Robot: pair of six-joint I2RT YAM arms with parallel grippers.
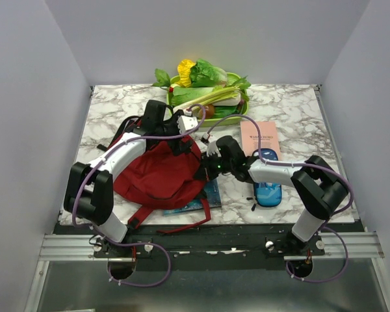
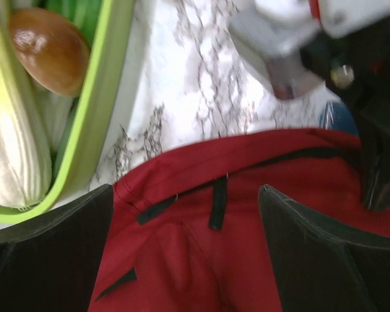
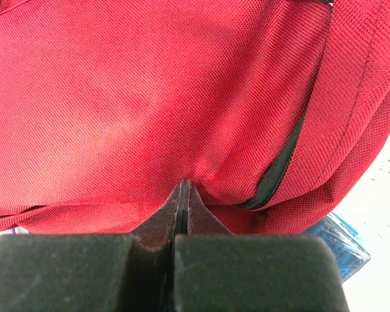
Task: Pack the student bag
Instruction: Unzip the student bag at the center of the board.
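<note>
The student bag (image 1: 159, 174), dark red with black straps, lies left of the table's middle. My left gripper (image 1: 180, 138) hangs open over its far top edge. In the left wrist view the gripper (image 2: 185, 250) has its jaws wide apart above red fabric (image 2: 182, 260) with two black zipper pulls (image 2: 216, 203). My right gripper (image 1: 205, 170) is at the bag's right side. In the right wrist view the gripper (image 3: 184, 187) is shut, its tips pinching a pucker of the red fabric (image 3: 149, 97) beside a black zipper line (image 3: 279, 172).
A green tray (image 1: 242, 112) of vegetables stands at the back; its rim (image 2: 94, 123) and a brown onion (image 2: 49, 49) show in the left wrist view. A pink book (image 1: 260, 136) and blue pencil case (image 1: 268, 185) lie to the right. A blue book (image 1: 211, 195) sticks out under the bag.
</note>
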